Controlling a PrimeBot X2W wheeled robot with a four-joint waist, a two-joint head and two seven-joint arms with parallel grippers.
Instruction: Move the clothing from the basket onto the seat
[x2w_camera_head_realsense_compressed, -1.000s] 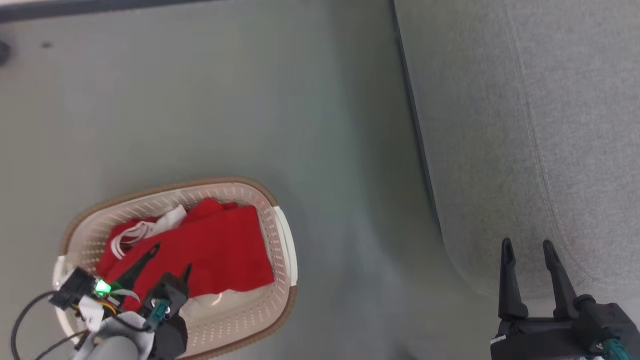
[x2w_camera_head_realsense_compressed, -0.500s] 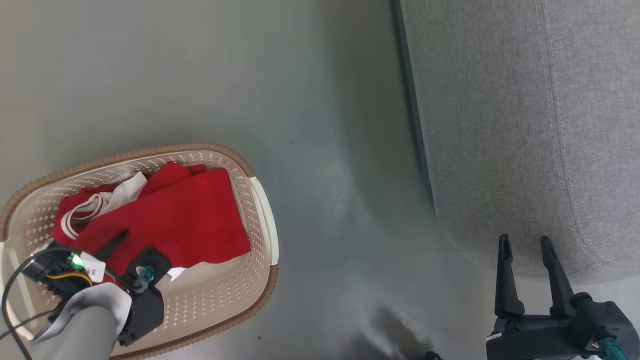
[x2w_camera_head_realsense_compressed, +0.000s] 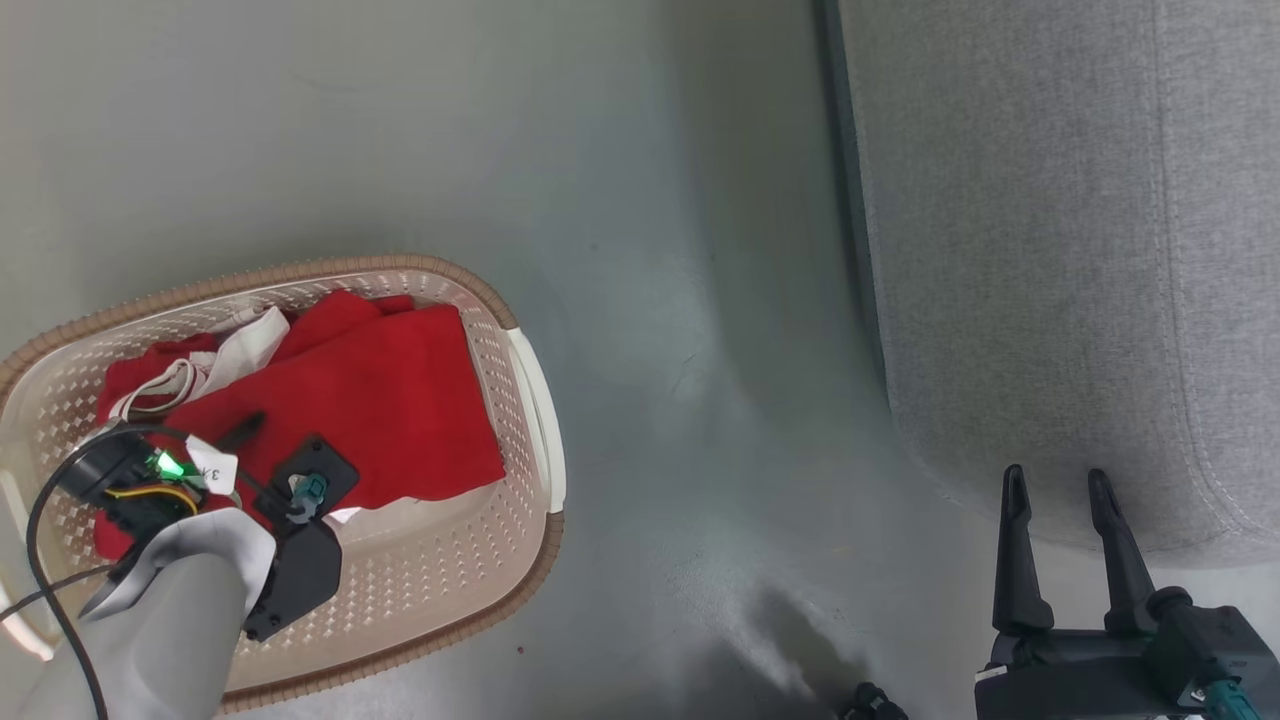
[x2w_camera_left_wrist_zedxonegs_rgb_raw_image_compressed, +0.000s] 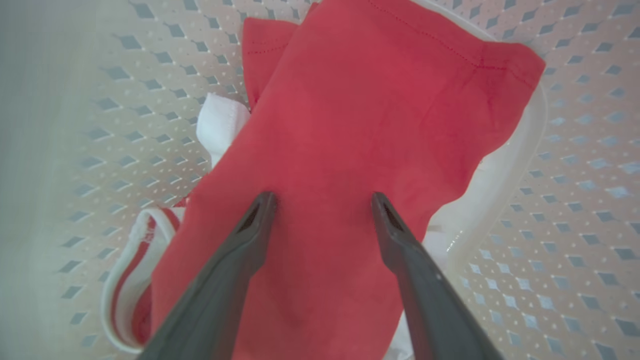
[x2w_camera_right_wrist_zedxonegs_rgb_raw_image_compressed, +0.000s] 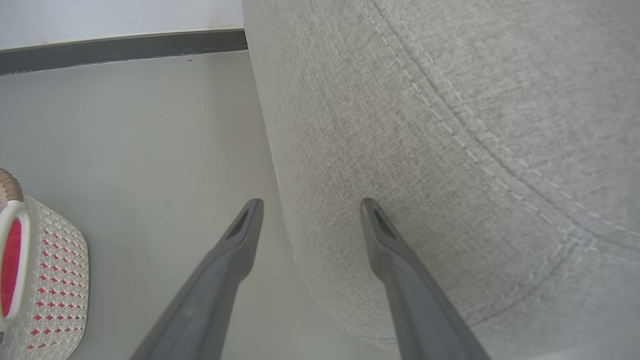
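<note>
The cream basket (x2w_camera_head_realsense_compressed: 515, 365) with a brown rim stands on the floor at the lower left. The red clothing (x2w_camera_head_realsense_compressed: 390, 400) lies in it, with white red-striped trim (x2w_camera_head_realsense_compressed: 200, 370) at its far-left end. My left gripper (x2w_camera_head_realsense_compressed: 275, 445) reaches down into the basket. In the left wrist view it (x2w_camera_left_wrist_zedxonegs_rgb_raw_image_compressed: 324, 200) is open, its fingertips (x2w_camera_left_wrist_zedxonegs_rgb_raw_image_compressed: 265, 202) resting at the red clothing (x2w_camera_left_wrist_zedxonegs_rgb_raw_image_compressed: 360, 115), holed basket wall (x2w_camera_left_wrist_zedxonegs_rgb_raw_image_compressed: 575, 200) around them. The grey seat (x2w_camera_head_realsense_compressed: 1050, 250) fills the right. My right gripper (x2w_camera_head_realsense_compressed: 1055, 480) hangs open and empty by the seat's rounded corner (x2w_camera_right_wrist_zedxonegs_rgb_raw_image_compressed: 450, 125).
Grey floor (x2w_camera_head_realsense_compressed: 680, 300) lies between basket and seat. A dark baseboard (x2w_camera_right_wrist_zedxonegs_rgb_raw_image_compressed: 120, 47) runs along the wall in the right wrist view, where the basket's side (x2w_camera_right_wrist_zedxonegs_rgb_raw_image_compressed: 50, 280) shows at the left edge. A small dark object (x2w_camera_head_realsense_compressed: 875, 702) sits at the bottom edge.
The head camera has shifted, sliding the whole picture. My left gripper has gone lower and further over the red clothing. The right gripper has kept its place by the seat corner.
</note>
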